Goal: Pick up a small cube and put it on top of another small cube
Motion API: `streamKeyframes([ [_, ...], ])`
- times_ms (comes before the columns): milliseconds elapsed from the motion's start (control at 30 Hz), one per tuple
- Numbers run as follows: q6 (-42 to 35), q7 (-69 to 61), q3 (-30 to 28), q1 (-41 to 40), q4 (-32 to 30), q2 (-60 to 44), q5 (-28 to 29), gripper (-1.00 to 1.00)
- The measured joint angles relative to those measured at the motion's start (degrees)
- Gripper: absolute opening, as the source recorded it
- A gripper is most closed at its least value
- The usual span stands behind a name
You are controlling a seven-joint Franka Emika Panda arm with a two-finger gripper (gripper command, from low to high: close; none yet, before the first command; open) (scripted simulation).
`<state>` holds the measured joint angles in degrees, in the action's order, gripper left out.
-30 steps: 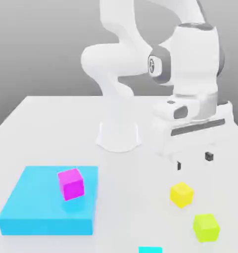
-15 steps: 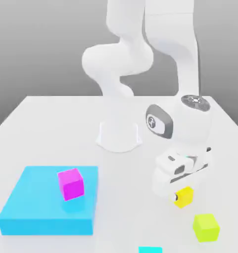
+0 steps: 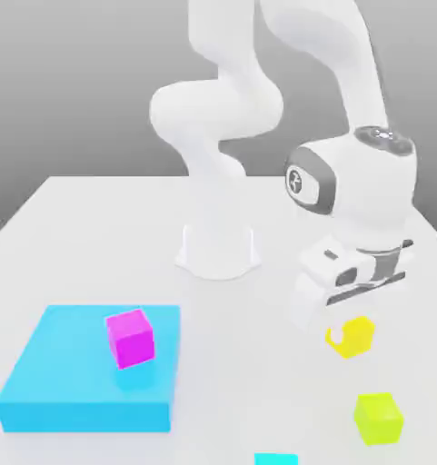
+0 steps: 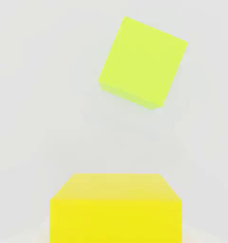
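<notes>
The small bright yellow cube (image 3: 353,339) hangs tilted a little above the white table, on the exterior view's right. My gripper (image 3: 348,331) is shut on it, reaching down from the white hand (image 3: 349,272). In the hand view the same yellow cube (image 4: 115,209) sits close to the camera, with the table beneath it. A lime yellow-green cube (image 3: 378,418) rests on the table nearer the front edge, apart from the held cube; it is also the lime cube (image 4: 143,61) in the hand view. A magenta cube (image 3: 131,338) stands on a flat blue block (image 3: 67,390).
The arm's white base (image 3: 217,250) stands at the middle of the table (image 3: 94,236). The wide blue block takes up the exterior view's front left. A small cyan piece (image 3: 276,459) peeks in at the front edge.
My gripper came down from above the yellow cube, shut on it, and has lifted it slightly up and toward the exterior view's right. The lime and magenta cubes stayed still.
</notes>
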<state>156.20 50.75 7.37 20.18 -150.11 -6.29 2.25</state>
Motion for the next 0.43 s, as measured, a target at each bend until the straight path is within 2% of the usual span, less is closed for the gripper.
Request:
streamKeyframes([
  [133, -5.8, 4.2, -0.8, -0.3, 8.3, -2.4, -0.3, -1.00],
  [300, 0.2, 6.8, -2.3, 0.5, 11.0, -11.1, 1.5, -1.00],
  [333, 1.2, 7.0, -2.4, 0.5, 11.1, -12.3, 1.8, 1.00],
  [433, 1.2, 7.0, -2.4, 0.5, 11.1, -12.3, 1.8, 1.00],
])
